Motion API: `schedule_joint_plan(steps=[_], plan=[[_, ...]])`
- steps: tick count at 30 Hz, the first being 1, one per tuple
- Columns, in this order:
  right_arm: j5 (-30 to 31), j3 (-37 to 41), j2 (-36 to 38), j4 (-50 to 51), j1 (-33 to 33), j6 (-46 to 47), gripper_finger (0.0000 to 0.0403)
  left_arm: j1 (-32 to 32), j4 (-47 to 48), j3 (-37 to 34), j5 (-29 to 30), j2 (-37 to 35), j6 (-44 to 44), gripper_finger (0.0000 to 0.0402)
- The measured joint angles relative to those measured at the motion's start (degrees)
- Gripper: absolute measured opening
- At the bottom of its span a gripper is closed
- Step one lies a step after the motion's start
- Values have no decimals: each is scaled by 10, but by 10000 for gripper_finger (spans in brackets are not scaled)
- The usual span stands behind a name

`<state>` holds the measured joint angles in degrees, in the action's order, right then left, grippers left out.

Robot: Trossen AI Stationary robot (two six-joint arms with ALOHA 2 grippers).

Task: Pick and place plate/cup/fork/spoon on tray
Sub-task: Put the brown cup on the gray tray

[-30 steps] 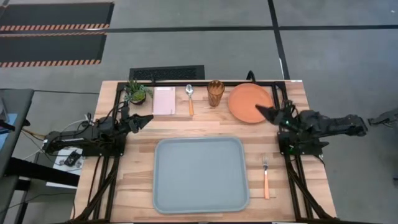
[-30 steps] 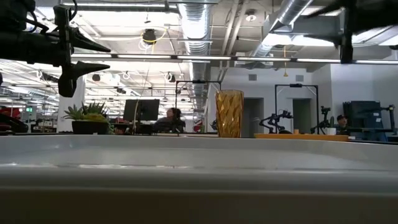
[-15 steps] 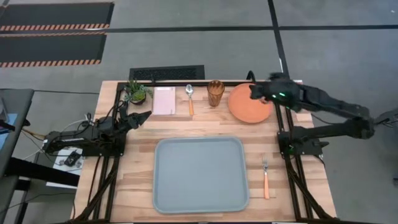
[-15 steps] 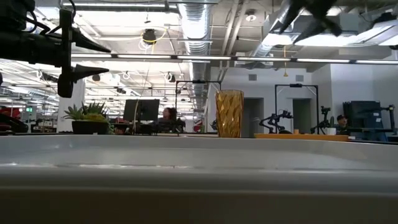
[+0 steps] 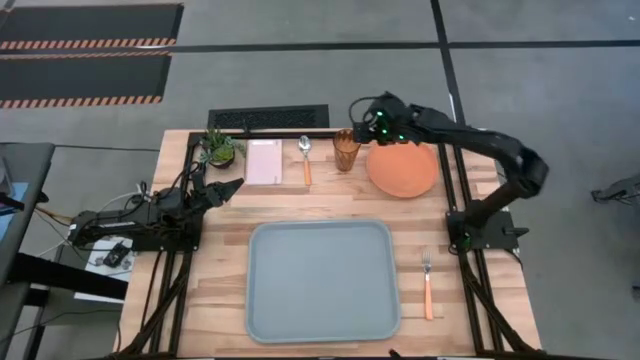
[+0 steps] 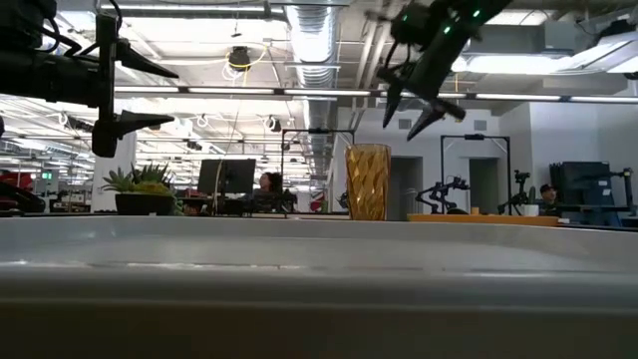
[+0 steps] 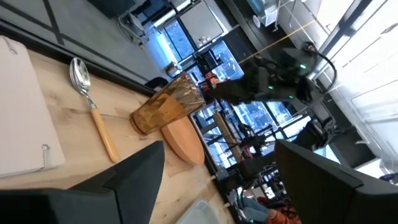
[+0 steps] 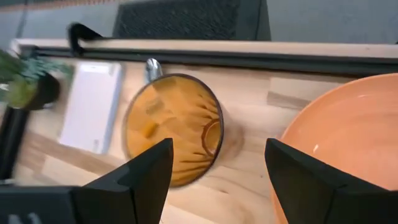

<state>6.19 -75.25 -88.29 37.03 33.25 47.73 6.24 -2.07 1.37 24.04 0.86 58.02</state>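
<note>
Two pincers released, right pincer (image 6: 414,103) above cup (image 5: 346,149), left pincer (image 5: 232,188) beside napkin (image 5: 265,162)

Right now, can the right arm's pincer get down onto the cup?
Probably yes. The right pincer hangs open just above the cup, which stands upright between the spoon and the plate, with nothing over its rim.

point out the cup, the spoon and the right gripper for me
cup (image 5: 346,150), high view, on its amber rim and ribbed inside.
spoon (image 5: 306,168), high view, on its orange handle.
right gripper (image 6: 411,113), low view, in the gap between its open fingertips, above the cup.
</note>
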Motion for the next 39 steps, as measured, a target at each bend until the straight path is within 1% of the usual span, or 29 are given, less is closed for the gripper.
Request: schedule_joint_plan(steps=[8,10,12,14,16,18,22,23,25,27,29,31,35,37,39], plan=[[-4,-12,-75,-2,7,-17,277,0,0,0,-8,0,1,291],[-6,-12,-88,-3,7,-17,271,0,0,0,-7,0,1,291],[-12,-12,-97,-2,7,-17,256,0,0,0,-7,0,1,291],[-17,-12,-104,-3,5,-17,228,0,0,0,-3,0,1,291],[-17,-12,-111,-3,2,-17,190,0,0,0,3,0,1,291],[-18,-12,-118,-5,-2,-17,143,0,0,0,8,0,1,291],[-19,-12,-123,0,-7,-20,38,0,0,0,10,0,-2,291],[-20,-11,-123,0,-7,-21,21,0,0,0,10,0,-2,291],[-20,-13,-119,-3,-7,-22,16,0,0,0,10,0,-2,291],[-22,-25,-108,28,-6,-31,17,0,0,0,11,0,-2,291],[-33,-56,-98,61,-8,-57,10,0,0,0,12,0,-2,291],[-45,-104,-89,115,-18,-95,8,0,0,0,13,0,2,291],[-86,-248,-93,246,-49,-168,7,0,0,0,13,0,10,291],[-92,-320,-103,301,-68,-201,6,0,0,0,13,0,11,291],[-93,-374,-119,345,-90,-224,7,0,0,0,13,0,11,291]])
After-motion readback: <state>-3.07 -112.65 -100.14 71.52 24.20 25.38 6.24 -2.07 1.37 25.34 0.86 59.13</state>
